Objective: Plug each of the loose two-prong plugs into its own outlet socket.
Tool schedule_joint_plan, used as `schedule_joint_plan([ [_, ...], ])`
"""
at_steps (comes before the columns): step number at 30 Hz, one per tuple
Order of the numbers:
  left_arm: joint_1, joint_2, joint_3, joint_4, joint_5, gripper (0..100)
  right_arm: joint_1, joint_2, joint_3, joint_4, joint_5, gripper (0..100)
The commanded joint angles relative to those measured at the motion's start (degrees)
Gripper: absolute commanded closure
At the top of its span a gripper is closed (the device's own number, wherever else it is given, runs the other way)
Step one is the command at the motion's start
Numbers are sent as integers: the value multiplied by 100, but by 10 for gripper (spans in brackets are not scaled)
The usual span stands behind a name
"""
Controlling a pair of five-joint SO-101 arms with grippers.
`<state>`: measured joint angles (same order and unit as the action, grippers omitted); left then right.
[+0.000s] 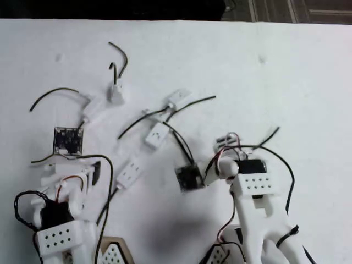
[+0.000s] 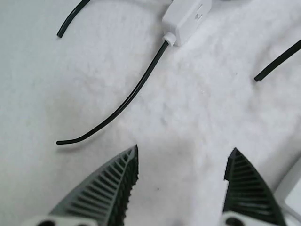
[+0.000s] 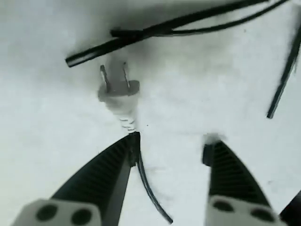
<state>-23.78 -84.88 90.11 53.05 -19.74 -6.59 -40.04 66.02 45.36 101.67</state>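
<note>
Currently, high view: landmark is the white rectangular plastic outlet socket mid-table (image 1: 157,135), call it the centre socket. It lies flat on the white table (image 1: 297,82).
- Second white rectangular socket (image 1: 129,173) sits nearer the arms and left of the centre socket. Its black cord trails toward the arms.
- Small white plug-like piece (image 1: 177,100) lies just beyond the centre socket, on the right. A thin black lead (image 1: 201,100) runs off it.
- Two small white pieces (image 1: 115,94) (image 1: 91,107) lie left of the centre socket, each on black wire. Can't tell if they are plug or socket.
- Left arm (image 1: 60,225) is well left of the centre socket, at the near edge. Right arm (image 1: 256,192) is to its right, also near.
- Dark square board (image 1: 188,177) sits between the centre socket and the right arm.

Left wrist view:
- Left gripper (image 2: 183,153) has its jaws spread wide with nothing between them, only bare table.
- White two-slot socket block (image 2: 186,19) lies well past the fingertips. Its black cable (image 2: 131,94) ends loose.
- Can't tell whether this block is the centre socket.

Right wrist view:
- Right gripper (image 3: 171,139) has its jaws apart and holds nothing.
- White two-prong plug (image 3: 118,92) lies flat just past one ribbed finger (image 3: 113,165), prongs pointing away from the gripper. It is not in any socket.
- Its black cord (image 3: 148,188) runs close along that finger.
- Crossing black wires (image 3: 155,30) lie beyond the prongs.
</note>
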Motion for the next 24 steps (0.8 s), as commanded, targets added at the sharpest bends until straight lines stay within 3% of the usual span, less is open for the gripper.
schedule_joint_plan([
  [1,31,-57,-26,-35,44,706,189,-180,-44,-110,-949,694],
  [6,22,-57,-26,-35,35,706,136,-180,-53,-101,-2646,765],
  [11,13,-57,-26,-35,26,706,136,-171,-369,-13,-5776,841],
  [17,13,-57,-26,-35,26,706,127,-119,-1327,1253,-9160,739],
  [20,13,-57,-26,-35,26,706,-242,-66,-1512,1587,-10391,710],
  [24,13,-57,-26,-35,26,706,-655,330,-1547,1710,-11490,769],
])
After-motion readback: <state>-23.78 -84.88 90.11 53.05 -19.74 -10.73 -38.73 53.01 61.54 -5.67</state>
